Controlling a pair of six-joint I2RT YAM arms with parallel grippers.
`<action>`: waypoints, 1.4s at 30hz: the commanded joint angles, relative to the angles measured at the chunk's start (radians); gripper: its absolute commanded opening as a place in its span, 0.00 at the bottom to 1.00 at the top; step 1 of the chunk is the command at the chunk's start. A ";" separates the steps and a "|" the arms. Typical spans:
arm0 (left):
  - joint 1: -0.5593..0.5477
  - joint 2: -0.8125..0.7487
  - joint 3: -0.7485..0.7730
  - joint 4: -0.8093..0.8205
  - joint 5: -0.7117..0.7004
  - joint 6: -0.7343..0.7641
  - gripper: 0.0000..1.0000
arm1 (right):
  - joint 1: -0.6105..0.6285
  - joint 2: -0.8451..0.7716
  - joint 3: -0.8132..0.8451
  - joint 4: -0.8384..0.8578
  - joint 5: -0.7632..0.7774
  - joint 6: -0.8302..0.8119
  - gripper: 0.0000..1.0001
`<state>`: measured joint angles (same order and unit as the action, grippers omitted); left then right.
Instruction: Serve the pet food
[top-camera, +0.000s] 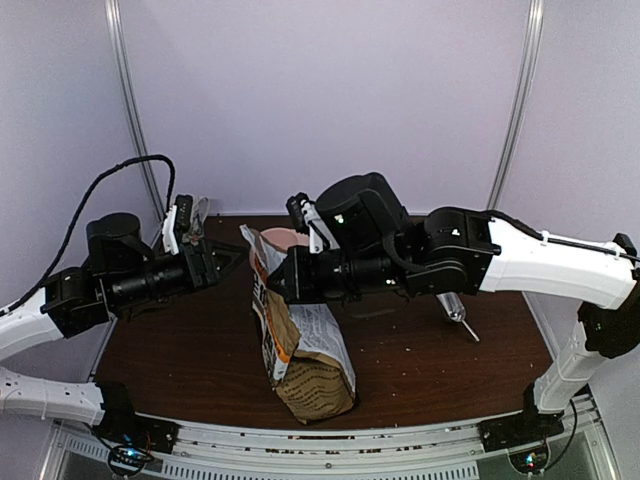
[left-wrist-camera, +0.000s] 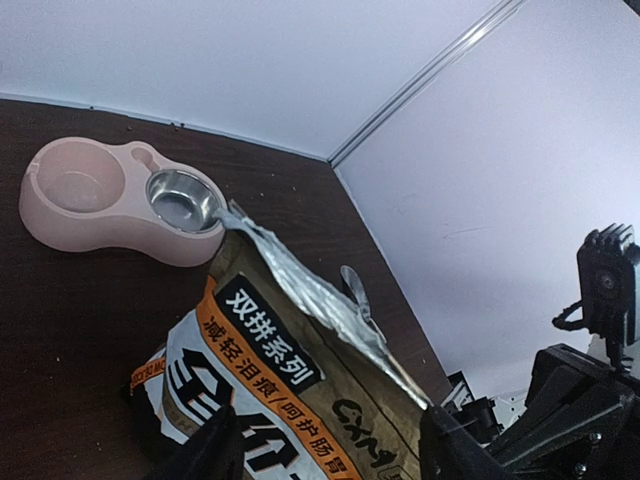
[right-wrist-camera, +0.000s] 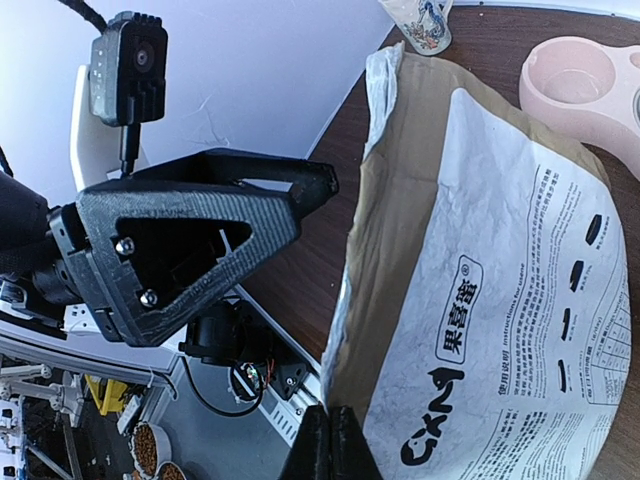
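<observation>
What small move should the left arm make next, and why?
Probably ease the left gripper forward and close it on the top edge of the bag. Its jaws stand open beside it, while the right gripper pinches another edge; tipping toward the pink bowl likely needs both.

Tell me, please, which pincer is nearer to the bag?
Right. The right pincer is shut on the bag's upper edge; the left pincer is open, just off the bag's left side, not touching it.
</observation>
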<state>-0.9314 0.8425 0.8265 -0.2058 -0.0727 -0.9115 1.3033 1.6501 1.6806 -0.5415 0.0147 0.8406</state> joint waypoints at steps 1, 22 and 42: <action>-0.004 0.002 0.003 0.034 -0.022 -0.014 0.61 | 0.013 0.001 0.004 0.096 -0.024 0.008 0.00; 0.056 0.066 0.093 -0.022 -0.067 0.073 0.94 | -0.005 0.170 0.426 -0.359 0.427 -0.208 0.39; 0.196 0.206 0.313 -0.172 0.024 0.269 0.97 | -0.061 0.269 0.492 -0.342 0.342 -0.199 0.17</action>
<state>-0.7521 1.0187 1.0943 -0.3756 -0.0879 -0.6792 1.2518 1.9007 2.1338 -0.8761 0.3668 0.6380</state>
